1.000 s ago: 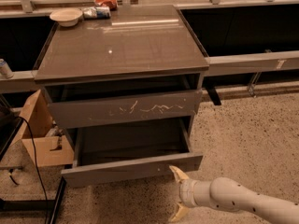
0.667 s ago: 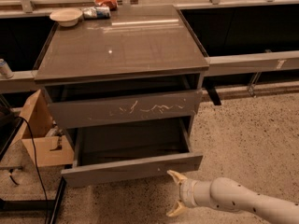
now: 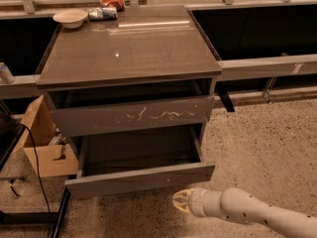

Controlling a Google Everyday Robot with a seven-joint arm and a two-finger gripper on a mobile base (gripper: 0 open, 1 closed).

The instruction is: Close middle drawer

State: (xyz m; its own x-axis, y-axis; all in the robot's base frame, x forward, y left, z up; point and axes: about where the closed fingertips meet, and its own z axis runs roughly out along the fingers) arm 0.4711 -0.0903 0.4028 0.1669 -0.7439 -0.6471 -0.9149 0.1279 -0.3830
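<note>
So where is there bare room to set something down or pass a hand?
The cabinet top is bare in front of the bowl and packets at its back left. The middle drawer tray is bare. Floor to the right is open; the gripper hovers before the drawer front. The cardboard box crowds the left.

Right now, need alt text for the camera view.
The middle drawer of a grey-brown cabinet stands pulled out, tray bare, with the gripper low in front of its plain front, right of centre. Above is a scratched drawer front; a bowl sits at the cabinet top's far left corner.
</note>
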